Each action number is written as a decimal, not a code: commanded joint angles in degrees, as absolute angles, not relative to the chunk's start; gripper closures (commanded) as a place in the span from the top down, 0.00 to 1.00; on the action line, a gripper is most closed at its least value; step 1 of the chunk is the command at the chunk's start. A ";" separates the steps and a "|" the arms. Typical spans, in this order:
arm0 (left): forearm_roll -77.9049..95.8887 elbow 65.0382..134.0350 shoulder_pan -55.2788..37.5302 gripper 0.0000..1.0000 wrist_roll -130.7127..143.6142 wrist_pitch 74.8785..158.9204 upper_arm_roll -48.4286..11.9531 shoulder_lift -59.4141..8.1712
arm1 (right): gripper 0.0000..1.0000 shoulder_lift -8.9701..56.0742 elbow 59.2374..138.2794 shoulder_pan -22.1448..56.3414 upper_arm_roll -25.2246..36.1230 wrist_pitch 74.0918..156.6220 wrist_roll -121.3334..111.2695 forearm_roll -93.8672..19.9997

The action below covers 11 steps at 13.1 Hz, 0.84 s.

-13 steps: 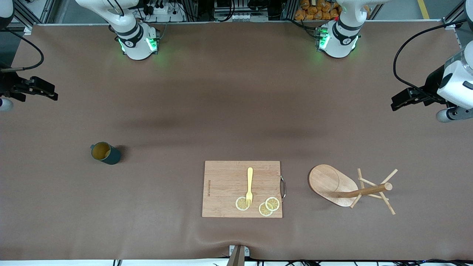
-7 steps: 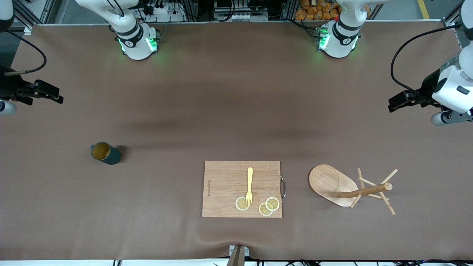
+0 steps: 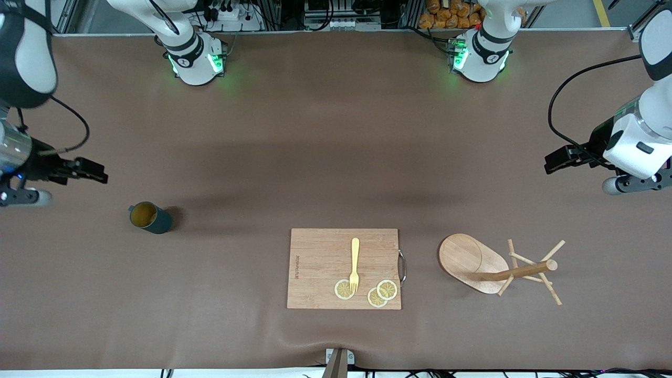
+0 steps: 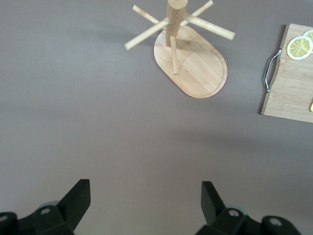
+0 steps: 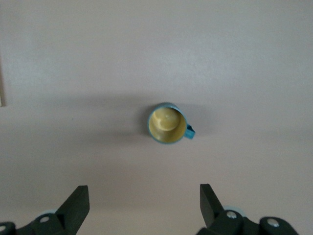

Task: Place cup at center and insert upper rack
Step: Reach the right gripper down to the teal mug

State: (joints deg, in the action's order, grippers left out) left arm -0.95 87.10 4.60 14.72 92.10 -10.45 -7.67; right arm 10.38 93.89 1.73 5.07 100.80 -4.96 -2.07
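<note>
The dark teal cup (image 3: 149, 217) with a tan inside stands upright on the table toward the right arm's end; it also shows in the right wrist view (image 5: 167, 123). The wooden mug tree, the upper rack (image 3: 472, 260), stands on its oval base toward the left arm's end and shows in the left wrist view (image 4: 200, 68). My right gripper (image 3: 97, 175) is open and empty in the air, beside the cup and apart from it, with bare table under it (image 5: 143, 193). My left gripper (image 3: 551, 164) is open and empty in the air, apart from the rack (image 4: 144, 193).
A rectangular wooden cutting board (image 3: 315, 257) with a metal handle lies between cup and rack, near the front edge. On it are a yellow fork (image 3: 355, 265) and three lemon slices (image 3: 387, 289). The board's corner shows in the left wrist view (image 4: 288, 93).
Both arms have swung in from the table's ends. The right gripper has moved toward the cup and the left gripper toward the rack. Cup and rack have not moved.
</note>
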 commanded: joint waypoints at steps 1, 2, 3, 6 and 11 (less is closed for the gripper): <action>-2.20 87.19 5.10 1.00 14.76 92.20 -10.99 -6.77 | 1.00 14.83 93.25 3.25 5.36 105.62 -3.96 -2.64; -2.20 87.01 5.10 1.00 14.77 92.20 -10.90 -6.85 | 1.00 16.68 93.34 3.43 5.36 107.91 -4.04 -2.64; -2.20 87.01 5.10 1.00 14.77 92.28 -10.90 -6.86 | 1.00 18.27 93.77 3.43 5.36 109.06 -3.96 -2.64; -2.11 87.01 5.10 1.00 14.85 92.46 -10.99 -7.21 | 1.00 22.40 94.91 3.34 5.36 112.31 -3.96 -2.81; -2.20 87.10 4.92 1.00 14.85 92.29 -10.99 -7.47 | 1.00 27.24 98.17 3.08 5.36 117.95 -3.87 -2.90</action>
State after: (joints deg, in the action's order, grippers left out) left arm -0.95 87.03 4.59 14.72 92.11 -10.46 -7.60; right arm 26.43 97.60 3.04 5.24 117.16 -4.69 -2.16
